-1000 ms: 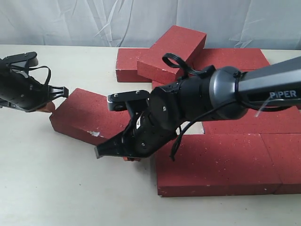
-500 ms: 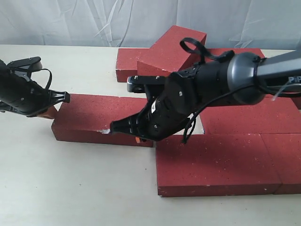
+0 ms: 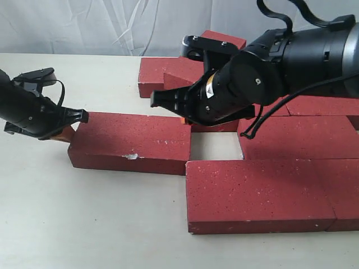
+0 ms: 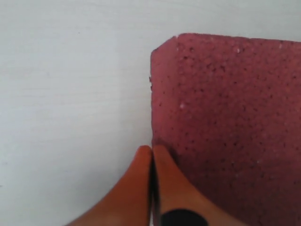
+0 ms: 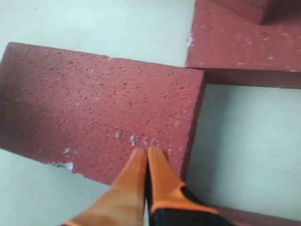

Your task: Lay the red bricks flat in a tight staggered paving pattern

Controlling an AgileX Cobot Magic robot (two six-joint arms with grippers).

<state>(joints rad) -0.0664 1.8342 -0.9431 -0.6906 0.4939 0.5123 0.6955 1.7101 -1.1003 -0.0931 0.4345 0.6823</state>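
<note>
While both clenched empty, apparently as pushers: left gripper (image 4: 151,150) touches loose red brick (image 3: 132,143) at nine o'clock; right gripper (image 5: 146,153) poised over its three-o'clock end.

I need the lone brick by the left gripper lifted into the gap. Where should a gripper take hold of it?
Likely across its two long sides near the middle, coming from above. The brick lies flat with both long sides clear, while one end sits close to the front brick and the shut left gripper is at the other.
</note>
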